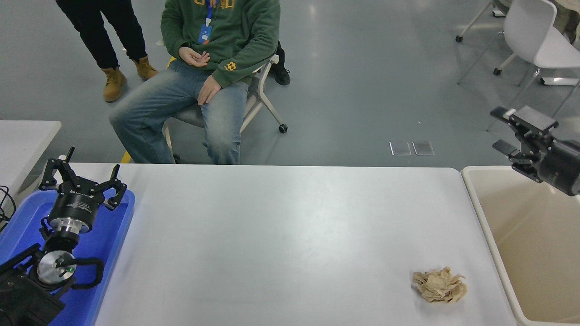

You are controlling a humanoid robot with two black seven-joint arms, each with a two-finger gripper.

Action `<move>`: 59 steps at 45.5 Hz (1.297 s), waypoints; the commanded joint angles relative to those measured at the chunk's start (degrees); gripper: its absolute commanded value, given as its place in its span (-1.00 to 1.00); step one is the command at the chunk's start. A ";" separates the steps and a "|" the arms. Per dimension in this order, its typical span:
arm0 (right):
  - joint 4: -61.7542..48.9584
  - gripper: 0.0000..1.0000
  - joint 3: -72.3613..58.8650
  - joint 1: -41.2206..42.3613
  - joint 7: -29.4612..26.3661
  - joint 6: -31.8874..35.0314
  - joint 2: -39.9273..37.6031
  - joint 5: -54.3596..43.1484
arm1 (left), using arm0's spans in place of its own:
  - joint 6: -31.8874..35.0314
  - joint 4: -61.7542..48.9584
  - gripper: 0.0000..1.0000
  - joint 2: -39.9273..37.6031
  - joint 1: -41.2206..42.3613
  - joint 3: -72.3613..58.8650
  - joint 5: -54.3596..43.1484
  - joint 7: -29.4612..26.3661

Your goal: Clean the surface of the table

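Observation:
The wide white table surface (281,226) fills the middle of the head view. A crumpled brown paper wad (439,285) lies on it near the front right. My right gripper (502,129) is open and empty, raised at the right edge above the far end of the beige bin (530,235), well away from the wad. My left gripper (83,174) is open and empty, parked at the lower left over the blue tray (108,253).
A person in a green hoodie (217,59) sits on a chair at the table's far side; another person's legs (108,45) stand beside. A smaller white table (22,140) is at the left edge. White chairs (534,36) stand far right.

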 commanded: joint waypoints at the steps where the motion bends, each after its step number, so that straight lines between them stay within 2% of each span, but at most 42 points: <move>1: 5.23 0.95 -1.83 -1.75 0.13 1.18 -5.64 -9.90 | 0.00 0.00 1.00 0.00 0.00 0.00 0.00 0.01; 14: 9.36 0.95 -6.67 -3.34 0.30 2.40 -8.10 -19.75 | 0.00 0.00 1.00 0.00 0.00 0.00 0.00 0.01; 24: 12.26 0.95 -9.30 -4.04 0.39 2.76 -10.04 -33.72 | 0.00 0.00 1.00 0.00 0.00 0.00 0.00 0.01; 35: 13.49 0.95 -13.17 -4.13 0.30 2.76 -11.01 -44.62 | 0.00 0.00 1.00 0.00 -0.09 0.00 0.00 0.01; 46: 13.41 0.95 -14.40 -4.13 -0.40 2.76 -8.20 -57.81 | 0.00 0.00 1.00 0.00 0.00 0.00 0.00 0.01; 59: 13.05 0.95 -15.98 -4.13 -0.49 2.58 -1.78 -59.75 | 0.00 0.00 1.00 0.00 0.00 0.00 0.00 0.01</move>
